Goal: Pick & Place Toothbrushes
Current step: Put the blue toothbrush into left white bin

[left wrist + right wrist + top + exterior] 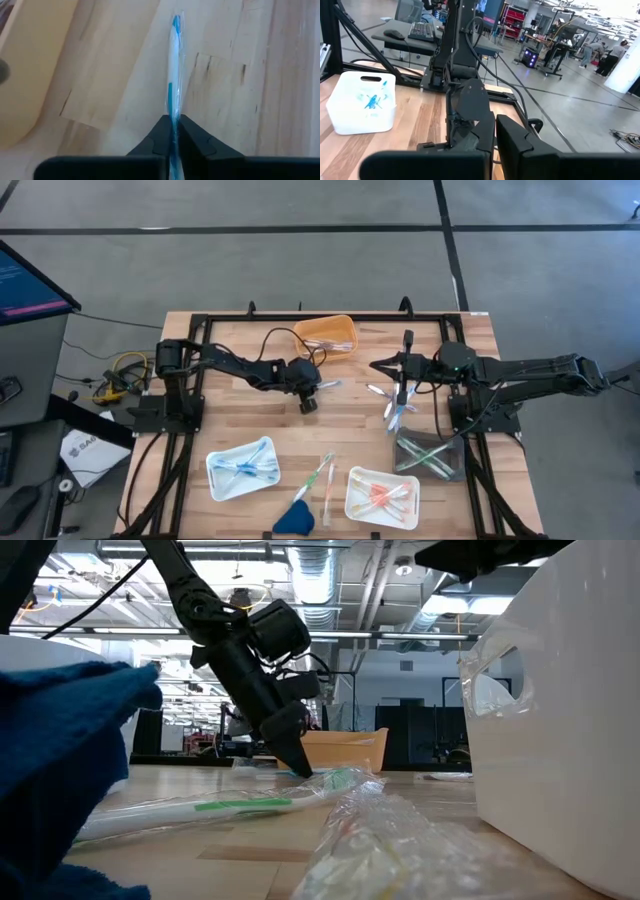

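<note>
Two arms share a wooden table [250, 430] boxed in by a black frame [200, 320]. The widest bare wood lies in the middle, between the orange tray [325, 335] at the far edge and the three trays along the near edge: a white one with blue toothbrushes [242, 468], a white one with pink toothbrushes [381, 497], and a dark one with green toothbrushes [432, 457] by the right rail. Two loose toothbrushes [322, 480] and a small blue wedge [296, 518] lie between the white trays, leaving only a narrow lane there. A few more toothbrushes [392, 408] lie scattered just beside the right arm.

The left arm reaches from its base at the left rail toward the table's middle, its wrist tilted down near the orange tray. The left gripper [172, 135] sits at the wood, fingers pinched tight on a blue-and-white wrapped toothbrush [174, 75], which lies flat on the boards pointing away from the fingertips.

The right arm stretches in from the right rail, and the right gripper [495, 145] is raised above the table, level, fingers closed together on nothing.
</note>
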### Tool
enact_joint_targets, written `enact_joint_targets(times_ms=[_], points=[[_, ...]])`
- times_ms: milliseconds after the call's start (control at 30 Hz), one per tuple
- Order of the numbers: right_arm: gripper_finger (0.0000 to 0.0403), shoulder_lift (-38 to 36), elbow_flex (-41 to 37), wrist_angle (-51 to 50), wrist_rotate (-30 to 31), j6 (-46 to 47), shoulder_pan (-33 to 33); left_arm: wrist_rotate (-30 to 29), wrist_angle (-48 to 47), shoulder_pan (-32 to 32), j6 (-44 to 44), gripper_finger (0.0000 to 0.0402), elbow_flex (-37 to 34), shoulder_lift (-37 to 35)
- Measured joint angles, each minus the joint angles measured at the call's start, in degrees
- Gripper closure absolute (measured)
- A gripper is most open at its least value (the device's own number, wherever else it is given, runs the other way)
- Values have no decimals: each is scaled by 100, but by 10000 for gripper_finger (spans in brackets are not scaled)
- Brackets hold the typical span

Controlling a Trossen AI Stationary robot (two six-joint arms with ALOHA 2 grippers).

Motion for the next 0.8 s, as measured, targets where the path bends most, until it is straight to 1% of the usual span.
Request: enact_joint_targets(times_ms=[67,200,333,433,533,700,800], points=[[392,0,-1,-38,-2,-2,0,-58,-3,-6,-2,388,0,0],[392,0,1,-55,-1,-2,2,-500,-47,-135,-2,391,15,-2],[392,2,1,-93,0,-2,2,-650,-122,-285,0,392,94,-145],[392,0,1,-107,-4,-2,0,-685,-143,-423,2,394,157,-481],[392,2,1,-141,-9,-2,12,-841,-351,-568,-20,394,141,-920],[392,2,1,-166,-11,-2,7,-987,-669,-773,-388,394,153,-1822],[392,1,1,-168,-9,-2,5,-985,-1083,-913,-589,394,136,-2321]])
